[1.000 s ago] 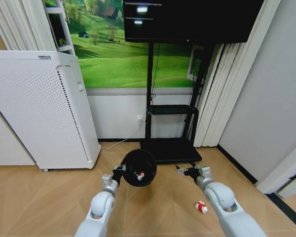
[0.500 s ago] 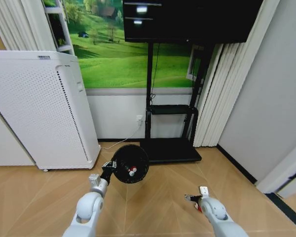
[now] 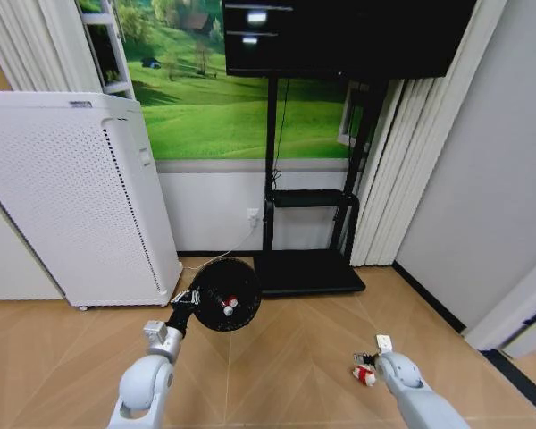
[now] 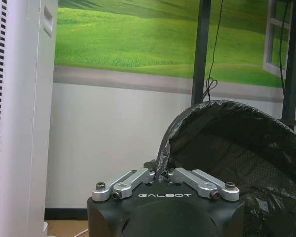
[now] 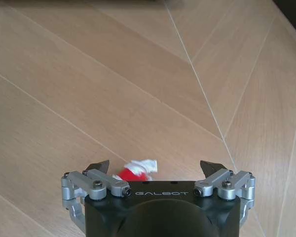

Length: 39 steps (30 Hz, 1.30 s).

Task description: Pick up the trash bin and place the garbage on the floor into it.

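Note:
My left gripper (image 3: pixel 186 302) is shut on the rim of the black mesh trash bin (image 3: pixel 225 306) and holds it off the floor (image 3: pixel 286 357), mouth tipped toward me. Small red and white garbage (image 3: pixel 228 306) lies inside it. In the left wrist view the jaws (image 4: pixel 158 173) pinch the rim of the bin (image 4: pixel 237 158), which has a black liner. Low at the right, my right gripper (image 3: pixel 368 363) is down at a red-and-white packet (image 3: pixel 364 375). The right wrist view shows this gripper (image 5: pixel 155 167) open just above the wooden floor (image 5: pixel 138 89), one finger on either side of the packet (image 5: pixel 135 171).
A tall white perforated appliance (image 3: pixel 71 197) stands at the left. A black screen stand (image 3: pixel 308 268) is against the back wall behind the bin, with a cable (image 3: pixel 223 257) running along the floor. Curtains (image 3: pixel 402 170) and a grey wall (image 3: pixel 500 179) close off the right.
The left arm has carried the bin leftward. The right gripper has dropped from mid-height down and right to the packet on the floor.

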Available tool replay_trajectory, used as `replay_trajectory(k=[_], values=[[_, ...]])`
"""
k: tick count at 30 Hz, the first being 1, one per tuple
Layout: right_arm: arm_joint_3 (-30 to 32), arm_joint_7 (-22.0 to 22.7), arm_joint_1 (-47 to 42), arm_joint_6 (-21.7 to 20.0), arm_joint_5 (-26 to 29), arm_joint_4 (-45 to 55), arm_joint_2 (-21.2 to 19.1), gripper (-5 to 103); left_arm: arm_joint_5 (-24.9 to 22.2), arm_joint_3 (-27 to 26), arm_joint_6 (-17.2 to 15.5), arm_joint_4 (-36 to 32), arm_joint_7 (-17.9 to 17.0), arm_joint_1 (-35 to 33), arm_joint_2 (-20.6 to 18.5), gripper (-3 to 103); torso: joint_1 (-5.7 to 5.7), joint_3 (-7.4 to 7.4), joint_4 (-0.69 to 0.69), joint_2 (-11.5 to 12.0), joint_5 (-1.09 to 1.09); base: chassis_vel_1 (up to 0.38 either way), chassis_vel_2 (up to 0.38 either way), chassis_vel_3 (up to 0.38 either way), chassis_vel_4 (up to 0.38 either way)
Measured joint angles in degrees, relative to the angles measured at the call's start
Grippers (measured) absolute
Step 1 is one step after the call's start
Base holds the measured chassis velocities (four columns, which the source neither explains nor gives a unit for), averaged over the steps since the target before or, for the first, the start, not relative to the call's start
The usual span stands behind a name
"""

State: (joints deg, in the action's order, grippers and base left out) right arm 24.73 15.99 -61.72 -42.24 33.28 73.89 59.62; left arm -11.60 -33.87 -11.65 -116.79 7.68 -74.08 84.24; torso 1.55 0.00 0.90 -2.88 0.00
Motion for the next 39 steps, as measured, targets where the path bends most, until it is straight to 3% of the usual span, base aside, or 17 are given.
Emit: replay_trajectory(k=[17, 39], values=[[0.16, -1.15, 2.7, 0.16, -3.49, -10.3, 1.69, 100, 0.5, 2.85, 0.0, 1.4, -0.25, 1.27, -0.03, 4, 0.0, 0.0, -0.02, 0.0, -0.01, 0.0, 0.0, 0.0, 0.0], [0.07, -3.89, 2.47, 0.14, -4.17, -9.43, 3.0, 100, 0.68, 3.75, -0.09, 2.28, -0.32, 1.84, -0.03, 4, 0.0, 0.0, -0.01, 0.0, 0.0, 0.0, 0.0, 0.0, 0.0]])
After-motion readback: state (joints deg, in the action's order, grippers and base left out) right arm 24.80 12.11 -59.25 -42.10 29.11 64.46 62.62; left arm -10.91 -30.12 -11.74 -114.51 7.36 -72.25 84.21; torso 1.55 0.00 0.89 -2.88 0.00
